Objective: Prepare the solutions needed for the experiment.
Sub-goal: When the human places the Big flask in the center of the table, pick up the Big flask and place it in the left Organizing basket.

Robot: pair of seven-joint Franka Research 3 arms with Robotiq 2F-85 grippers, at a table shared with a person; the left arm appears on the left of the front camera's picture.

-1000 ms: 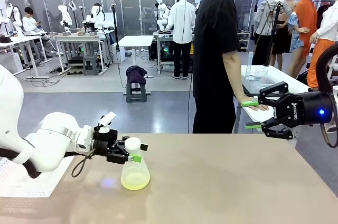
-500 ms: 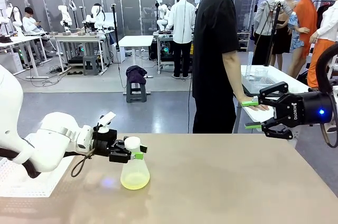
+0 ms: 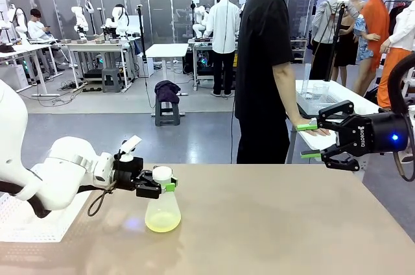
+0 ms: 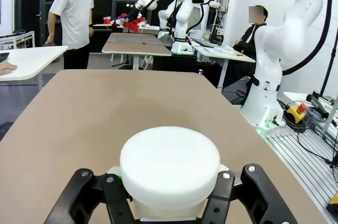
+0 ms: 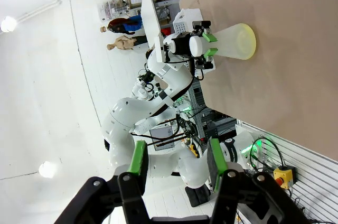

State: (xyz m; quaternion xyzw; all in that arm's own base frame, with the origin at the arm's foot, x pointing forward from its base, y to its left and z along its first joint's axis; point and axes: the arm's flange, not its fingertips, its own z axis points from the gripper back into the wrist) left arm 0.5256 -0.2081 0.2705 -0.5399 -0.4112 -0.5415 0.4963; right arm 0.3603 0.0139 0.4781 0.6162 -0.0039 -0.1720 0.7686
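A translucent conical flask [image 3: 163, 210] with a white round cap [image 3: 162, 174] sits at the table's left. A shallow layer of pale yellow-green solution [image 3: 163, 224] lies in its base. My left gripper [image 3: 157, 186] is shut on the flask's neck just under the cap. In the left wrist view the cap [image 4: 169, 163] sits between the black fingers of that gripper [image 4: 170, 192]. I cannot tell whether the flask's base touches the table. My right gripper [image 3: 307, 141] hangs open and empty above the far right corner. From the right wrist, past its own gripper [image 5: 177, 163], the flask [image 5: 235, 42] shows far off.
A person in a black shirt [image 3: 262, 61] stands at the far edge, one hand [image 3: 318, 131] resting on a white side table. A white perforated basket [image 3: 19, 220] lies at the left edge. The brown tabletop [image 3: 272, 223] stretches bare to the right of the flask.
My left gripper's jaws have closed onto the flask's neck. The flask has shifted slightly to the left with it. The right arm has not moved.
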